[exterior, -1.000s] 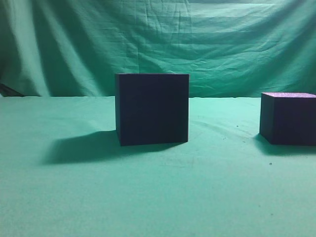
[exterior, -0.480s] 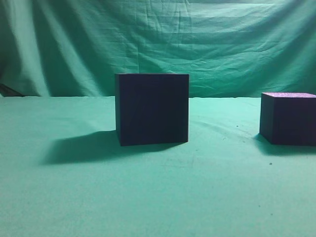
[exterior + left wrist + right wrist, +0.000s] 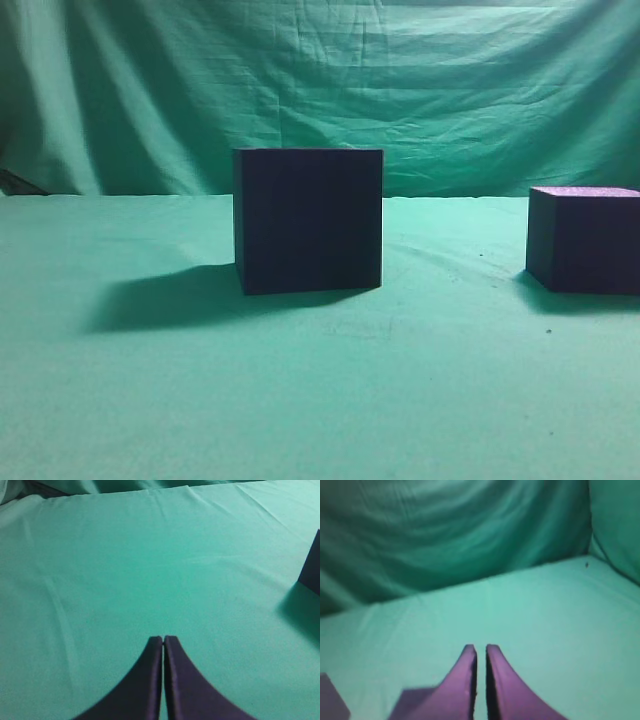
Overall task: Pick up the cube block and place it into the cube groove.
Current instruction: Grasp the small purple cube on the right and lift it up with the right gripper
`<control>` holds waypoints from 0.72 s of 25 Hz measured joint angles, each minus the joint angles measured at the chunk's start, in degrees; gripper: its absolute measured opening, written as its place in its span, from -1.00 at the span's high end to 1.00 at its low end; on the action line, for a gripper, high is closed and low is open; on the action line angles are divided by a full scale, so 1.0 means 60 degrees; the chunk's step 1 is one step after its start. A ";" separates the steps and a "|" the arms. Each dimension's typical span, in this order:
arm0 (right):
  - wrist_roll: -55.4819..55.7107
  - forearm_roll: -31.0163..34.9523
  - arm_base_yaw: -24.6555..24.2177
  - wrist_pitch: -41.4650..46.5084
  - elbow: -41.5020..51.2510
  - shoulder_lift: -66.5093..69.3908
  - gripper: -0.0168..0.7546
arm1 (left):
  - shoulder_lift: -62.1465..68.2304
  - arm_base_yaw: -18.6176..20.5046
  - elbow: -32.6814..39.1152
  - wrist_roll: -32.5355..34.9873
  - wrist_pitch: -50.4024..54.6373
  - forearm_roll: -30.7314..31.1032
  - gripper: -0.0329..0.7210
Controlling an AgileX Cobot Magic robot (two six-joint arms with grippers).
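Two dark cubes sit apart on a green cloth-covered table (image 3: 320,400) while both grippers hang closed and empty.

The larger, taller dark navy-black cube groove (image 3: 309,220) with plain flat sides stands upright near the middle of the exterior view, casting a shadow to its left; the smaller dark navy-black cube block (image 3: 584,240) with a purplish speckled top rests well to its right, at the frame's edge; the left gripper (image 3: 163,640) hovers over bare cloth, its dark fingertips pressed together; the right gripper (image 3: 481,649) hovers likewise, its purplish fingertips nearly touching, nothing between them; a wrinkled green backdrop (image 3: 320,90) hangs behind.
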 joint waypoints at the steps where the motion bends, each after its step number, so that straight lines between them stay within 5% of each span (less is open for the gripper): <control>1: 0.0035 0.0129 0.0000 -0.0526 0.0000 0.0000 0.96 | 0.0000 0.0000 0.0000 0.0000 0.0000 0.0000 0.91; 4: 0.0059 0.0260 0.0000 -0.1381 -0.0028 0.0000 0.96 | 0.0000 0.0000 0.0000 0.0000 0.0000 0.0000 0.91; 13: -0.0831 0.0575 0.0000 0.2922 -0.3172 0.3910 0.96 | 0.0000 0.0000 0.0000 0.0000 0.0000 0.0000 0.91; 18: -0.1003 0.1256 0.0000 0.3826 -0.3952 0.6086 0.96 | 0.0000 0.0000 0.0000 0.0000 0.0000 0.0000 0.91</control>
